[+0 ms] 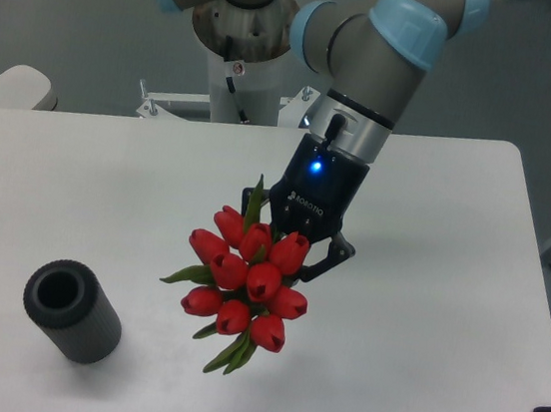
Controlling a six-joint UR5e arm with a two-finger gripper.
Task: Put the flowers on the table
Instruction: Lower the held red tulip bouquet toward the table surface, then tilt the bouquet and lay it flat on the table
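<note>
The flowers (248,281), a bunch of red tulips with green leaves, hang above the middle of the white table (421,334), blooms toward the camera. My gripper (302,251) is shut on their stems, which are hidden behind the blooms. One dark finger (329,261) shows at the right of the bunch. The blue-lit gripper body sits above and behind the blooms, with the arm reaching down from the back.
A dark grey hollow cylinder (71,311) lies on the table at the front left. The robot base (245,31) stands behind the table's back edge. A small white rounded surface (11,86) is at the far left.
</note>
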